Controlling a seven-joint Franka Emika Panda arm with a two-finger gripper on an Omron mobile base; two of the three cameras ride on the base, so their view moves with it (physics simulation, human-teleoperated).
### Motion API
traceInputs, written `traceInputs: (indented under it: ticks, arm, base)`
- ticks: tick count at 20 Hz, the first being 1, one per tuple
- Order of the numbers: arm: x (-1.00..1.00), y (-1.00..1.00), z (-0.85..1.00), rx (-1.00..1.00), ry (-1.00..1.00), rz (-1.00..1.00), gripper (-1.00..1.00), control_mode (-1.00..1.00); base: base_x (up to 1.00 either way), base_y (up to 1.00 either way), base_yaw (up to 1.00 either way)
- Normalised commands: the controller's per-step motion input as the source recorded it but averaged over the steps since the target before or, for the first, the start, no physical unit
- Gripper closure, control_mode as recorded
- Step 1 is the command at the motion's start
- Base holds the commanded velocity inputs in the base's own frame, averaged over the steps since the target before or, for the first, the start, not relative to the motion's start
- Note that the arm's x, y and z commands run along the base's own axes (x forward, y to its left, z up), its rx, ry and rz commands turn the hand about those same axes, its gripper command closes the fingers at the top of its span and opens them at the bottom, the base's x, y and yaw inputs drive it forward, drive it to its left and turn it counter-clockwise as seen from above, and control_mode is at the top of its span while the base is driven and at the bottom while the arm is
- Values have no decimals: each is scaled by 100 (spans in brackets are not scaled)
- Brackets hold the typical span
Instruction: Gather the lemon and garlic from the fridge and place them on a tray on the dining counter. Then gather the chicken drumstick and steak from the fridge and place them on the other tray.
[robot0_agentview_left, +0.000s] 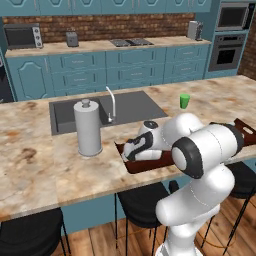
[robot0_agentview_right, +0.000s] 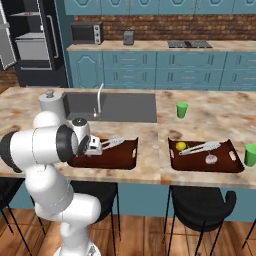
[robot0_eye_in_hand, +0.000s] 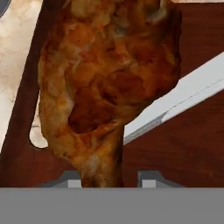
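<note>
- The gripper (robot0_eye_in_hand: 110, 180) is poised low over the near tray (robot0_agentview_right: 131, 148) on the dining counter (robot0_agentview_right: 150, 145), with the chicken drumstick (robot0_eye_in_hand: 107, 83) directly ahead of it in the hand view.
- The drumstick is seen lying on the dark brown floor of that tray; its narrow bone end points toward the fingertips (robot0_eye_in_hand: 72, 179) and its broad meaty end points away, so the long axis runs straight out from the gripper.
- The bone end is placed between the two finger tips, which stand slightly apart on either side of it; whether they press on the bone or have just let go cannot be told.
- Silver tongs (robot0_eye_in_hand: 183, 98) lie on the tray beside the drumstick, crossing slantwise at its side, close to or just under its edge.
- The other tray (robot0_agentview_right: 226, 165) is set well apart along the counter and holds the lemon (robot0_agentview_right: 181, 146), the garlic (robot0_agentview_right: 211, 159) and a second pair of tongs (robot0_agentview_right: 200, 147).
- The first half of the task is judged done, and the drumstick delivered; the steak is judged to be left to fetch from the fridge (robot0_agentview_right: 35, 40).
- A clean retreat is judged to depend on pulling back along the drumstick's axis, away from the bone end.
</note>
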Motion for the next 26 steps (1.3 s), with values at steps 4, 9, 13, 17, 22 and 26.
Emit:
traceInputs:
  ticks: [4, 9, 13, 17, 22, 26]
  arm:
    - [-9, 0, 2, 0, 0, 0, -100, -100]
    - [-38, -4, 27, 0, 0, 0, -100, -100]
    - [-52, -9, 55, 0, 0, 0, -100, -100]
    - [-53, -16, 70, 0, 0, 0, -100, -100]
    - [-43, -15, 90, 0, 0, 0, -100, -100]
    - [-41, -6, 100, 0, 0, -2, -100, -100]
  base:
    - [0, 0, 0]
    - [0, 0, 0]
    - [0, 0, 0]
    - [0, 0, 0]
    - [0, 0, 0]
    - [0, 0, 0]
